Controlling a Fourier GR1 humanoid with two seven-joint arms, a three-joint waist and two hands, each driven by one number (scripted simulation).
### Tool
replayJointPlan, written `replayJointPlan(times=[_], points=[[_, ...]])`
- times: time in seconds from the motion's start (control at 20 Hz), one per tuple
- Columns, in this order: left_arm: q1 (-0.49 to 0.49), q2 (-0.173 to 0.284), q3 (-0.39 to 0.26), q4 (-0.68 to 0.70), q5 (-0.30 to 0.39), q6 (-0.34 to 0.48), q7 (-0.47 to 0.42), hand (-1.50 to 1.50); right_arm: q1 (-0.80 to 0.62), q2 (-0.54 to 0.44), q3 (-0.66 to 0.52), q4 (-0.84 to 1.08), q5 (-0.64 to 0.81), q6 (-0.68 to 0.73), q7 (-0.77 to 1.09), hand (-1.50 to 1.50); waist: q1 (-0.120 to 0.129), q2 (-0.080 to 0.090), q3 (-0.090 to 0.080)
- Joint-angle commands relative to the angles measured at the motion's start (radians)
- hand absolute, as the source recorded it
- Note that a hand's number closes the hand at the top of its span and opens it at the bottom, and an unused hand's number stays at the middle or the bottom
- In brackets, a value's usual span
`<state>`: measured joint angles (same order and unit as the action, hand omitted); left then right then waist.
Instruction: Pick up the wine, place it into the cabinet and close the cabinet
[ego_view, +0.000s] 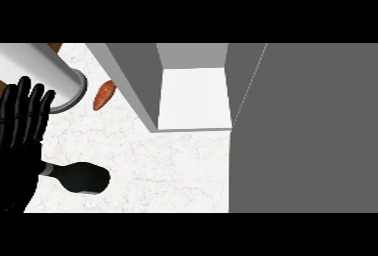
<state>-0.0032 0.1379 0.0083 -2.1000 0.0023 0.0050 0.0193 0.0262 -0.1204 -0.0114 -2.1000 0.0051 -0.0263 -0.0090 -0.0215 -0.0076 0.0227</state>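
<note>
— What's nearest, down at the bottom edge?

— One black hand (21, 135) at the far left side, that's the robot's left hand, fingers straight and pointing up, released, gripping nothing. It's resting there, flat and open.

— And the wine?

— The wine bottle (80, 177) stands upright on the white marbled counter (170, 165), just to the right of the hand's lower part. Dark body out to the right, pale neck end tucked against or under the hand's edge; I can't tell if they actually touch.

— Anything beyond the fingertips?

— Right past them, a pale grey cylinder (48, 75) slanting in from the upper left, its round end just beside the fingertips. A touch further right of that, a small orange-brown thing, carrot-like (103, 95), lying on the counter.

— The cabinet?

— Well off to the right of the hand and further back: the cabinet (193, 97) stands open, white floor inside, grey walls. Its big grey door (303, 130) is swung out and fills the whole right side. The other hand I can't see at all.
</note>
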Motion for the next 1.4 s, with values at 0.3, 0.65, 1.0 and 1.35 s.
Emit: replayJointPlan(times=[0.3, 0.65, 1.0, 1.35], points=[[0.02, 0.146, -0.19, 0.06, 0.497, -0.543, -0.043, -1.5, 0.038, 0.049, 0.116, -0.036, -0.105, 0.068, 0.064, -1.5, -0.019, 0.022, -0.03], [0.101, 0.436, -0.039, 0.12, 0.944, -0.84, -0.015, -1.5, 0.143, 0.046, 0.199, -0.218, -0.131, 0.072, 0.19, -1.5, -0.003, 0.002, -0.026], [0.13, 0.796, 0.123, 0.239, 1.355, -1.021, -0.008, -1.5, 0.173, 0.051, 0.317, -0.411, -0.035, 0.001, 0.371, -1.5, 0.02, 0.004, -0.024], [0.098, 0.975, 0.142, 0.402, 1.549, -1.088, 0.045, -1.5, 0.095, 0.068, 0.409, -0.499, 0.07, -0.083, 0.525, -1.5, 0.014, 0.007, -0.024]])
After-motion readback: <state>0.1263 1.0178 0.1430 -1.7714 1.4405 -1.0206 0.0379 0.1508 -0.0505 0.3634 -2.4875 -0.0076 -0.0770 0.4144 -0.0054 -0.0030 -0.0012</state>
